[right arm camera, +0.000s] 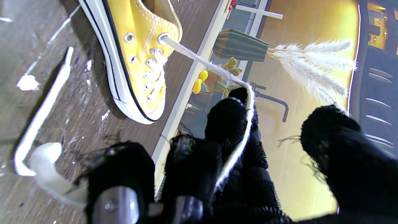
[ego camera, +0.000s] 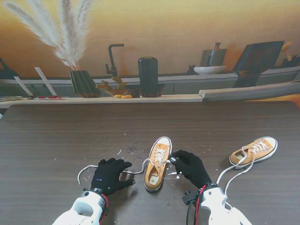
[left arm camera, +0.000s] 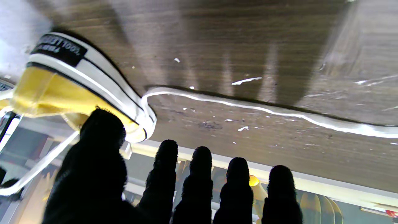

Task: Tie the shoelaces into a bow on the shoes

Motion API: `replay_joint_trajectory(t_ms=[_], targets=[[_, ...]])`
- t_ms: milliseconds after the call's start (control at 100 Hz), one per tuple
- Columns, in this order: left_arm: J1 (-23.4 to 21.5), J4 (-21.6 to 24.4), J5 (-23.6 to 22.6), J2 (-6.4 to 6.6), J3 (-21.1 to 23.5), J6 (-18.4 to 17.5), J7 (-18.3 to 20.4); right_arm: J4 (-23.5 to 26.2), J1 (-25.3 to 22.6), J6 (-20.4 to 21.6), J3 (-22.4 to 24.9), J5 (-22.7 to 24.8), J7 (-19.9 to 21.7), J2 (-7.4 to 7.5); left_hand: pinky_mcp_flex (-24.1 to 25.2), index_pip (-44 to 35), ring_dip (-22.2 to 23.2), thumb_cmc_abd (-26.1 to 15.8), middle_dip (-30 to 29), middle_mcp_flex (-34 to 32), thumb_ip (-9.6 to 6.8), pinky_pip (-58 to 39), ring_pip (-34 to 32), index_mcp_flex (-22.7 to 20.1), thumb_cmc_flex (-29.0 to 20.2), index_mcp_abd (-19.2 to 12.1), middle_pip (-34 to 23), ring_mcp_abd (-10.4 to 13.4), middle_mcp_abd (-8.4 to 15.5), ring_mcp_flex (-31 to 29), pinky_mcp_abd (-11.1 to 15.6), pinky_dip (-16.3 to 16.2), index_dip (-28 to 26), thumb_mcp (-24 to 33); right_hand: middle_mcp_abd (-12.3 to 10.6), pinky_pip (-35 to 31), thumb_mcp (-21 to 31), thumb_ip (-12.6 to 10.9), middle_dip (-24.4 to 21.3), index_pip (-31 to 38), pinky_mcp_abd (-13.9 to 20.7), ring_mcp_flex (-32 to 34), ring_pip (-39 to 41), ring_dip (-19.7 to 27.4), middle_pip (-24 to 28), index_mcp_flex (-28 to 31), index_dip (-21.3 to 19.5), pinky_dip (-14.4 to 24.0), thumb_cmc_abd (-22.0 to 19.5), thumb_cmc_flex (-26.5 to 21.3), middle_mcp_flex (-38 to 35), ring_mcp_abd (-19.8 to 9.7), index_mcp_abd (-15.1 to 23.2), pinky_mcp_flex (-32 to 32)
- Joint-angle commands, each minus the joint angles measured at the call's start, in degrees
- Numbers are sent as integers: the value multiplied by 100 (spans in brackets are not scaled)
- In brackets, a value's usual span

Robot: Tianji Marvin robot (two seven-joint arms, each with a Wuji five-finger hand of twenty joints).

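A yellow canvas shoe lies at the table's middle, toe pointing away from me, its laces untied. My right hand sits just right of it, shut on one white lace that runs taut from the top eyelet over a fingertip and down along the fingers. My left hand moves above the table left of the shoe with fingers spread, holding nothing. The other lace lies slack on the table from the eyelets past that hand, looping leftward.
A second yellow shoe lies to the right, its loose laces trailing toward my right arm. White scraps dot the dark wooden table. At the back, a ledge holds a pampas vase and a dark cylinder.
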State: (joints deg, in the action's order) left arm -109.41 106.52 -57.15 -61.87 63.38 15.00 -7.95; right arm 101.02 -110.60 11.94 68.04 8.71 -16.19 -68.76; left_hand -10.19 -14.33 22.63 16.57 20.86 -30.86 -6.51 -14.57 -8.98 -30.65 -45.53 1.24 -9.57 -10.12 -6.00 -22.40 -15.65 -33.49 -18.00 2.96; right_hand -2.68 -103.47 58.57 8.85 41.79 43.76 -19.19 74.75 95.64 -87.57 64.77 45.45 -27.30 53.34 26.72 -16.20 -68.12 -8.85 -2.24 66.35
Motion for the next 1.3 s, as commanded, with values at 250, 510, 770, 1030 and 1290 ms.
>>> replay_joint_trajectory(t_ms=[250,510,770,1030,1290], targets=[[630,-223,47,16,-533,747,642,71,-18,-136,-9,-134,128,17,-44,17,239,426,169,-8,-91,-159,-170,-247,63,267,-111,108,154,-192,308,-273,-4,210,727,-1651,86,-162,95,-163,94,81,381,-214,274,126,-10,53,-24,168,-465,-1111,6,197],[1011,-544,300,-25,-856,1083,616,92,-12,-206,-26,-194,163,18,-62,-6,279,441,197,-25,-87,-275,-228,-267,87,287,-136,95,119,-223,308,-346,-44,291,742,-1651,237,-142,103,-171,65,79,368,-213,260,130,-18,-3,-4,198,-457,-1067,-6,190],[1372,-901,567,-115,-1146,1025,280,109,-16,-210,-38,-193,195,27,212,-221,370,455,277,-119,-51,-1184,-360,-327,109,148,-230,119,151,-308,351,-364,-203,442,752,-1651,328,-124,105,-179,47,79,361,-211,253,127,-22,-37,-6,228,-453,-1044,-6,185],[1646,-1190,803,-198,-1462,928,25,115,-27,-191,-38,-211,221,33,335,-435,395,409,305,-248,-36,-1770,-445,-437,17,-9,-298,109,169,-397,363,-152,-295,552,752,-1651,396,-114,106,-178,38,78,352,-209,252,137,-28,-57,-4,238,-454,-1021,-8,181],[1790,-1492,923,-307,-1649,891,-403,151,-66,-176,-24,-252,244,37,316,-797,458,493,398,-517,-63,-2178,-601,-671,-222,-385,-462,132,229,-555,364,-53,-428,833,764,-1651,362,-62,105,-182,12,75,335,-201,247,133,-32,-101,-256,63,-453,-956,-17,172]])
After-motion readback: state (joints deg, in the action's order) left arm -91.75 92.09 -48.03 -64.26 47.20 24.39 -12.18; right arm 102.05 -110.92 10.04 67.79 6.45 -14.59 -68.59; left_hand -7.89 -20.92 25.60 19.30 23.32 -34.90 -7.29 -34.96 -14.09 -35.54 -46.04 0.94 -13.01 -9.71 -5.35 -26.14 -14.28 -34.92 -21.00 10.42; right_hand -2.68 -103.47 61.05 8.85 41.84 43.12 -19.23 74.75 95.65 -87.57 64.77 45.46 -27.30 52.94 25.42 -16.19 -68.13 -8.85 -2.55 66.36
